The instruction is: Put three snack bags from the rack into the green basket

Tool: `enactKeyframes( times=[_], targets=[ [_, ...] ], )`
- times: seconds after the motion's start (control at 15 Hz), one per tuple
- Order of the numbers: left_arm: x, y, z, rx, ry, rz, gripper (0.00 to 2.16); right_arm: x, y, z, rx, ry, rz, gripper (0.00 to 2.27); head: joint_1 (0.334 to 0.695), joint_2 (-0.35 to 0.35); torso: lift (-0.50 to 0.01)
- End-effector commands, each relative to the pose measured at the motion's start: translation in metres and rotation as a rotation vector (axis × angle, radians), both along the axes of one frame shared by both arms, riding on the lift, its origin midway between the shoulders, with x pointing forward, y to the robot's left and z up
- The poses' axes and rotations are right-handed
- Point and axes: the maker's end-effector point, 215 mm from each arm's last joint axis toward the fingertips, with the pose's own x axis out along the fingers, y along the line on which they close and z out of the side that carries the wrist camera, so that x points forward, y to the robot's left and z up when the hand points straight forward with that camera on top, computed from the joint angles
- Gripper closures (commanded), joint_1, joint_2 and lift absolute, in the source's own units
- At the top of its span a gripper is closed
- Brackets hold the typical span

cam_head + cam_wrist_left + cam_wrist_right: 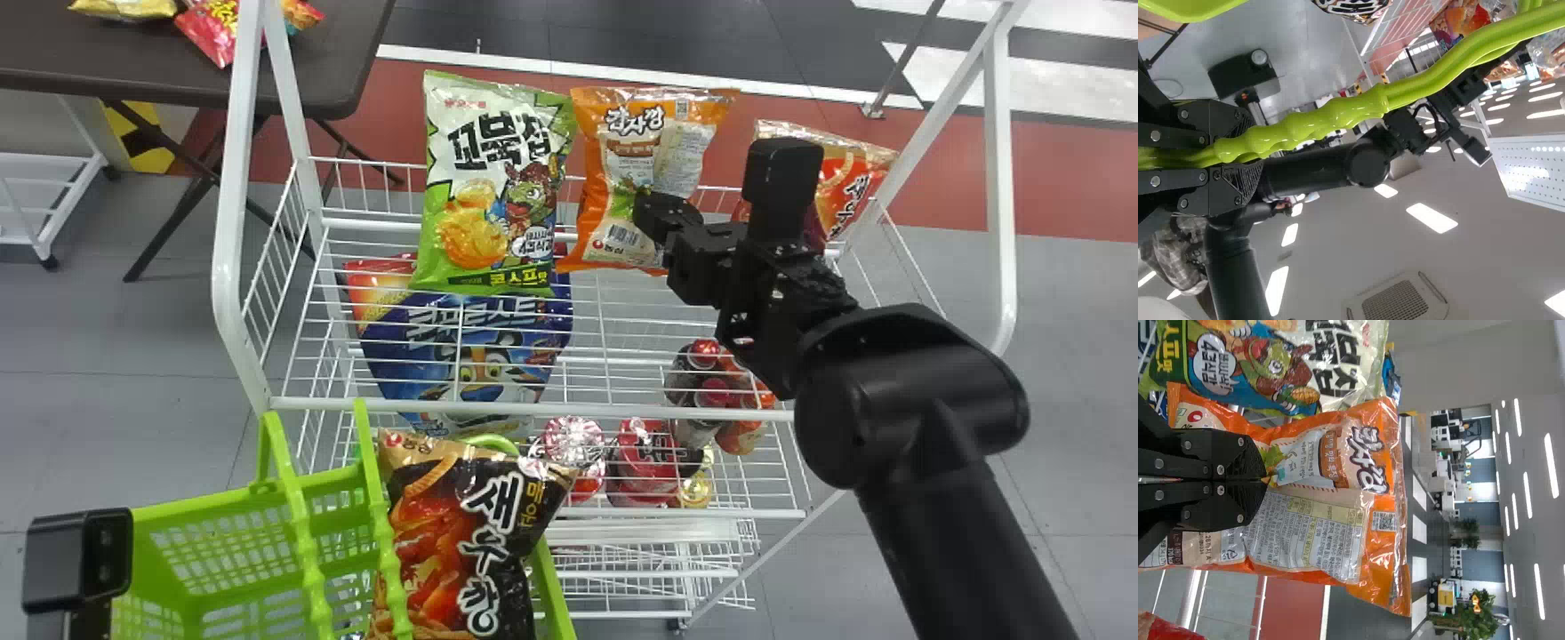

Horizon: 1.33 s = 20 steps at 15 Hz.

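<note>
My right gripper [656, 218] is at the front of the orange snack bag [627, 160] on the rack's upper tier; in the right wrist view my right gripper [1263, 480] is closed with the orange bag's [1358, 553] wrapper pinched at its tips. A green snack bag [489, 196] stands left of it, a red-orange bag [849, 182] to the right, partly behind the arm. At lower left, the housing by my left gripper [78, 560] shows beside the green basket [222, 551], which holds a dark brown bag [444, 542]. My left gripper [1238, 157] clasps the basket's handle [1358, 103].
The white wire rack [533, 409] has uprights on both sides. Its lower tier bears a blue bag [471, 356], bottles [716, 391] and red-topped packs [645, 458]. A dark table [338, 53] with more bags stands behind at the left.
</note>
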Motion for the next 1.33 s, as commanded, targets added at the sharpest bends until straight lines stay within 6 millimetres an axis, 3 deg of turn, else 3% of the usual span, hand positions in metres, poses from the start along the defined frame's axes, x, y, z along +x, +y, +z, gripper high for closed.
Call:
enactKeyframes(
  times=[0.0,0.27,0.87,1.0,1.27],
  targets=[
    [0.0,-0.001,0.001,-0.001,-0.001,0.001,2.15,-0.026,0.008,0.012,0.011,0.033,0.033,2.25,0.695,-0.158,0.0],
    [0.0,-0.002,0.0,0.0,0.001,0.001,2.15,-0.085,0.02,0.005,0.016,0.208,0.11,2.25,0.695,-0.151,0.0],
    [0.004,-0.006,0.001,-0.004,-0.006,-0.003,2.15,-0.226,0.079,-0.02,0.088,0.558,0.407,2.25,0.695,-0.114,0.0],
    [0.003,-0.009,0.002,-0.006,-0.005,-0.009,2.15,-0.245,0.092,-0.023,0.109,0.597,0.459,2.25,0.695,-0.087,0.0],
    [0.002,-0.01,0.002,-0.008,-0.005,-0.013,2.15,-0.262,0.12,-0.024,0.128,0.612,0.523,2.25,0.695,-0.041,0.0]
  ],
)
